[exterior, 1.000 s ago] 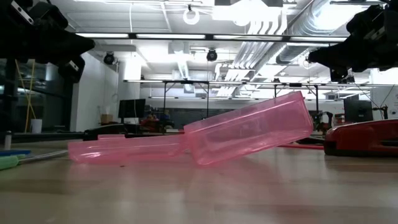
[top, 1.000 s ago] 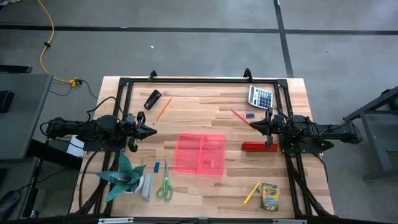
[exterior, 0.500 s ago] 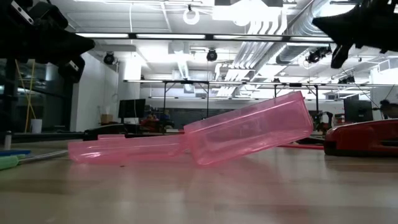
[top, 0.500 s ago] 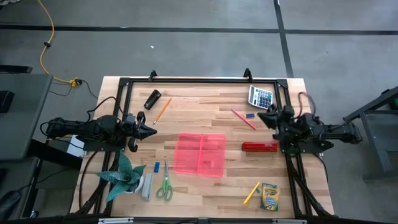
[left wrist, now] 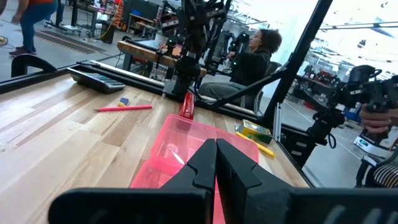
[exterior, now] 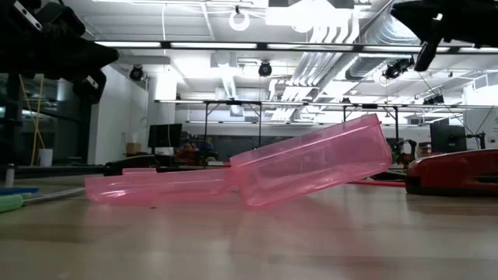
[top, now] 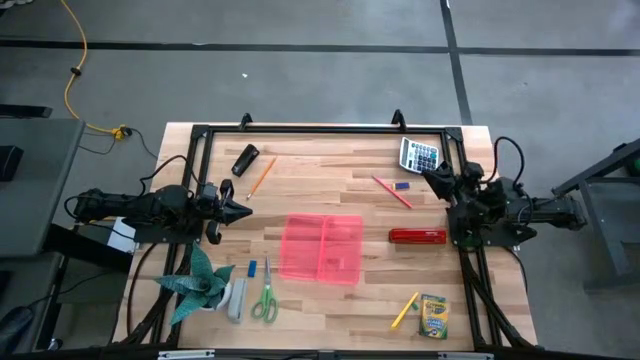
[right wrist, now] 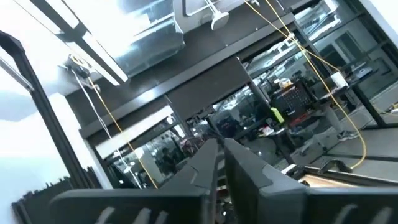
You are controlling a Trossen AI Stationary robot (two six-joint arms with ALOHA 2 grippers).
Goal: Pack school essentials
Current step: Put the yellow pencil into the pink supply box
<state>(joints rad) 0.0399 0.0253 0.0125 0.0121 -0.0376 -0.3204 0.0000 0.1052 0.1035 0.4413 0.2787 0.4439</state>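
while the left fingers stay pressed together (empty), the right ones start to open | pink case [top: 322, 248] open | crayon box [top: 433, 316] partly cut off

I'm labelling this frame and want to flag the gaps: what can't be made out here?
- Pink case contents: its tinted walls blur the inside in the low view, and it is too small in the high view.
- Crayon box label: too small in the high view.
- Table under the right end effector: the right wrist view points up into the room.
- Scissors: cut off in the low view.
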